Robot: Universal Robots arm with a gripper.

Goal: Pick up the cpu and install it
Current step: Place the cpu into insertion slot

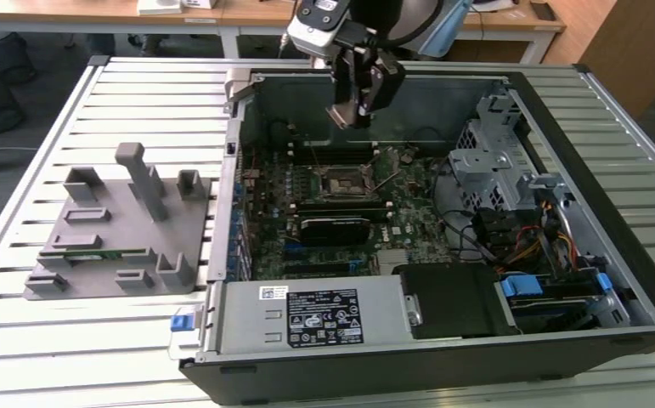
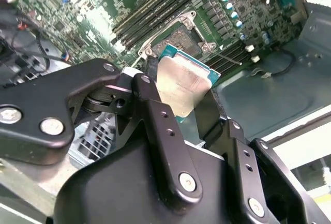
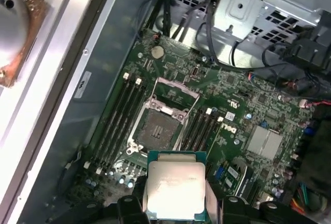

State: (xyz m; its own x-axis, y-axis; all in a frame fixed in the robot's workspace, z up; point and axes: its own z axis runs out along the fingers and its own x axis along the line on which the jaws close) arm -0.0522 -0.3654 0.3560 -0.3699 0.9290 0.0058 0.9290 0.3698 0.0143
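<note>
Above the socket [image 3: 160, 125], the gripper [image 2: 181, 90] pinches the cpu [image 3: 174, 182], one edge hidden.

Clear air lies between the silvery square cpu [image 3: 173, 185] and the open metal-framed square socket [image 3: 161, 125], which long black memory slots [image 3: 121, 118] flank.

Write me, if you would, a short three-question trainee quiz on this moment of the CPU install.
1. True or false: the cpu already sits in the CPU socket.
2. What does the gripper hold? A) a memory stick B) the cpu C) a cable
3. Fill in: the grey parts holder lies at the exterior view's ____ of the computer case.
Key: 1 false, the socket is bare and the chip is above it; 2 B; 3 left.
</note>
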